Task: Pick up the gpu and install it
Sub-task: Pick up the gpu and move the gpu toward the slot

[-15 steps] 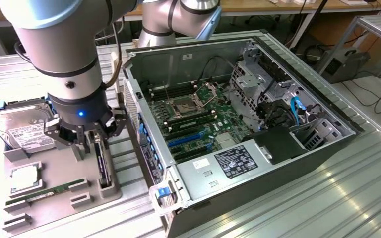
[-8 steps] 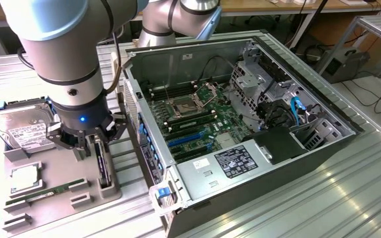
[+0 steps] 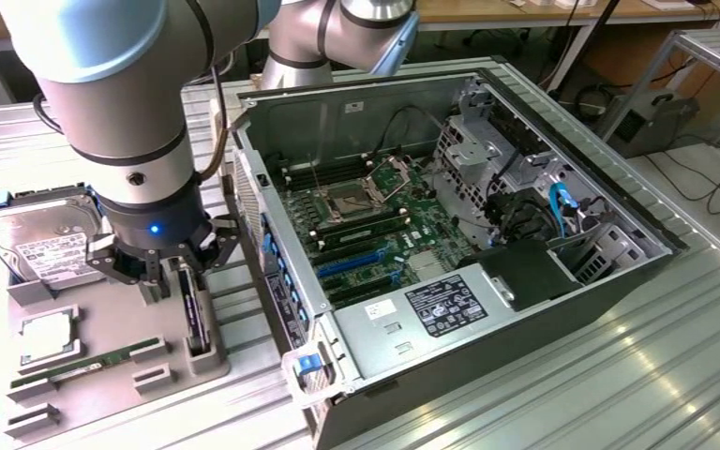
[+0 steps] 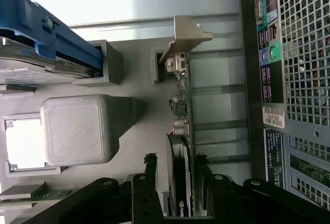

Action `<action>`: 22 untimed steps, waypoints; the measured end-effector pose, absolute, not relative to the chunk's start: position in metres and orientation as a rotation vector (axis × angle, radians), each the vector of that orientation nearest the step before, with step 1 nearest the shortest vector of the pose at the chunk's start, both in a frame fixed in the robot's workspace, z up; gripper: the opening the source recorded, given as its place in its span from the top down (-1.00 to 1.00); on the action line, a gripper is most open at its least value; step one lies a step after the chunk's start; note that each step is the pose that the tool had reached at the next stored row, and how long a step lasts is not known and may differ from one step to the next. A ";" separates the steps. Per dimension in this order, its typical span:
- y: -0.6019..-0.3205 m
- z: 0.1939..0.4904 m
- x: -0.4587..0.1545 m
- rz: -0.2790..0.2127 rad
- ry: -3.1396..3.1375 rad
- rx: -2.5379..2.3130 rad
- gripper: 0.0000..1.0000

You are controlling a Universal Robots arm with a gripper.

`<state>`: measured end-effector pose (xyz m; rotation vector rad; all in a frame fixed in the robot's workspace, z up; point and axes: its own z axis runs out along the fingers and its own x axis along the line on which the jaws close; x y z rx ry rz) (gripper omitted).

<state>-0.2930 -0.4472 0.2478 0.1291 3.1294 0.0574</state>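
At the computer case's (image 3: pixel 373 117) nine o'clock in the exterior view, I am holding the gripper (image 4: pixel 175 163) spread astride the gpu (image 4: pixel 181 105), which stands on edge in its gray tray (image 3: pixel 110 323), and am judging it light, stiff and fragile, best pinched across its flat faces.

The work surface is a metal table (image 3: pixel 610 375) made of ribbed aluminium profiles, with long grooves running along it. Strong light lies on it, and the near part at the exterior view's left shines almost white. At the far side stands a wooden desk (image 3: pixel 510 14) with a light brown top. Far at the exterior view's right there is a grey metal frame (image 3: pixel 711 42), a dark box (image 3: pixel 645 122) below it, and black cables (image 3: pixel 716 192) lying loose on the pale floor (image 3: pixel 692 164).
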 end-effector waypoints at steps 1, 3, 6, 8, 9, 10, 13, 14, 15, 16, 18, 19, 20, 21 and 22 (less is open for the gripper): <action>-0.447 0.248 -0.293 0.057 3.129 0.131 0.15; -0.448 0.247 -0.293 0.057 3.129 0.133 0.15; -0.448 0.245 -0.293 0.057 3.129 0.135 0.15; -0.448 0.244 -0.294 0.057 3.130 0.135 0.15; -0.448 0.244 -0.293 0.057 3.130 0.135 0.15; -0.448 0.244 -0.293 0.057 3.130 0.135 0.15; -0.448 0.244 -0.293 0.057 3.130 0.135 0.15; -0.448 0.243 -0.293 0.057 3.130 0.135 0.15; -0.448 0.243 -0.293 0.057 3.130 0.135 0.15; -0.448 0.244 -0.293 0.057 3.130 0.135 0.15; -0.448 0.244 -0.293 0.057 3.130 0.135 0.15; -0.448 0.244 -0.293 0.057 3.130 0.135 0.15; -0.448 0.244 -0.293 0.057 3.130 0.135 0.15; -0.448 0.244 -0.293 0.057 3.130 0.135 0.15; -0.448 0.244 -0.293 0.057 3.130 0.135 0.15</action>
